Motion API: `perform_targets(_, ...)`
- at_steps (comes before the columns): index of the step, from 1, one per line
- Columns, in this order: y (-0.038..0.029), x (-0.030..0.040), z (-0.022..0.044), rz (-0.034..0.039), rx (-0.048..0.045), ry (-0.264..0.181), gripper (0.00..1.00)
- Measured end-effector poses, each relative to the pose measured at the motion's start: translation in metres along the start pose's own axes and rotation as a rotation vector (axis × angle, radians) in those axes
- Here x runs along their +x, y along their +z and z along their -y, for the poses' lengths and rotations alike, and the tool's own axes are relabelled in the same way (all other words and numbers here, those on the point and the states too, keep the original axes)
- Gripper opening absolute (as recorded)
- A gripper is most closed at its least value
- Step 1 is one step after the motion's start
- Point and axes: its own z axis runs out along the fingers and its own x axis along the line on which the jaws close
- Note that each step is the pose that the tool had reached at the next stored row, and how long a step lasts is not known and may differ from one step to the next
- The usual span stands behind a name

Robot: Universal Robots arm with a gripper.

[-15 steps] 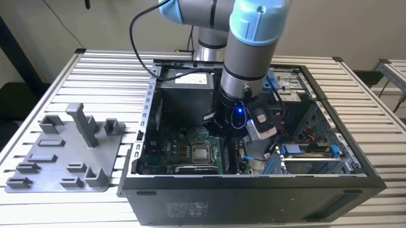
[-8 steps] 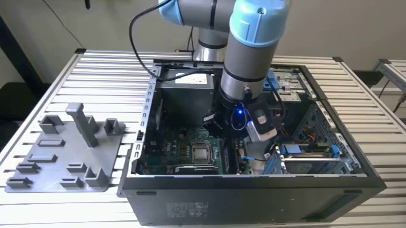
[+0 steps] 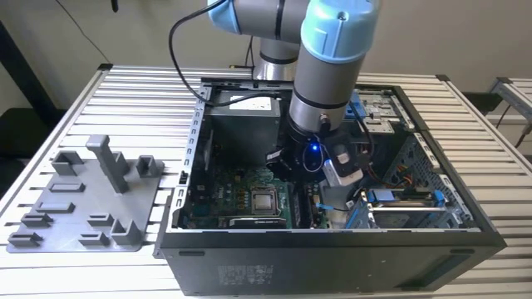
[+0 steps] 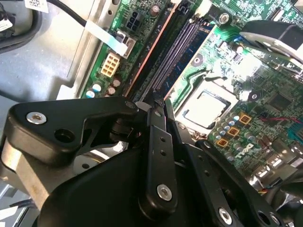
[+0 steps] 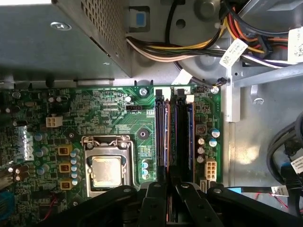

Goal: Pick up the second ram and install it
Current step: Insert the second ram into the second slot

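The second ram (image 5: 166, 137) is standing edge-on in the motherboard's (image 5: 113, 113) sockets at the first wrist view's centre, the tool (image 5: 166, 182) closing on its near end. The processor socket (image 5: 105, 165) is sitting beside it. In the exterior view, the arm (image 3: 320, 81) is reaching down into the open computer case (image 3: 332, 261) on the worktop (image 3: 141, 93), beside a grey fixture plate (image 3: 83, 212).

Open black PC case (image 3: 332, 255) sits on a slatted metal table (image 3: 124, 93). Inside it, the green motherboard (image 5: 118, 113) has a processor in its CPU socket (image 5: 105, 170), with the power supply (image 3: 245, 115) at the case's far end. Grey fixture plate (image 3: 83, 205) lies just beside the case, on the exterior view's left.
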Motion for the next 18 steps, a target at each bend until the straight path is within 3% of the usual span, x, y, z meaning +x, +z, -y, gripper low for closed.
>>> perform_targets(18,0.0007,-0.002,-0.0001,0.0003,0.0001,-0.013,0.14)
